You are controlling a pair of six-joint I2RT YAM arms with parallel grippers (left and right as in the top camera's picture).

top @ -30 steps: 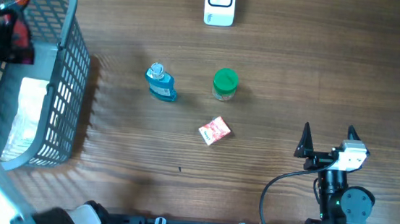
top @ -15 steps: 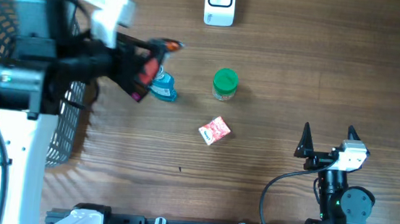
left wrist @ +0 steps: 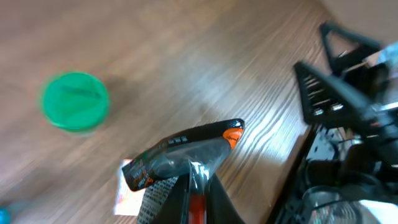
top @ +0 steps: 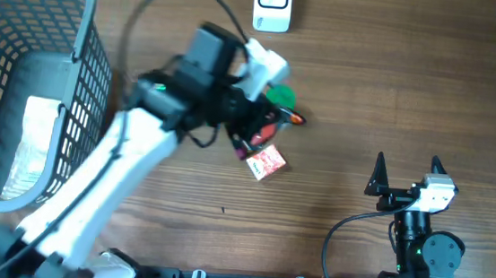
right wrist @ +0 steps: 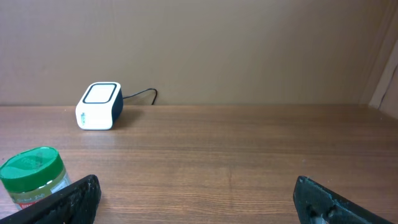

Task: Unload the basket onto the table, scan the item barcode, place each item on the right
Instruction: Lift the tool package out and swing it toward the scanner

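Note:
My left gripper [top: 265, 130] is shut on the item, a dark crinkly packet [top: 278, 120] with orange-red ends, and holds it above the middle of the table. In the left wrist view the packet [left wrist: 186, 152] sticks out past the closed fingertips [left wrist: 214, 198], printed side up; no barcode shows. The white scanner [top: 273, 2] stands at the far edge, well beyond the packet, and it shows in the right wrist view as the scanner [right wrist: 99, 105]. Near the front right, my right gripper [top: 406, 171] is open with nothing in it.
A green-lidded jar [top: 281, 95] sits just behind the left gripper, and a small red-and-white box [top: 267, 163] lies just in front of it. A grey basket [top: 83, 71] holding a white bag [top: 36, 138] fills the far left. My left arm hides the table behind it.
My left arm has swung out of the basket and rightwards across the table, carrying the packet to above the jar and small box. The right arm has not moved.

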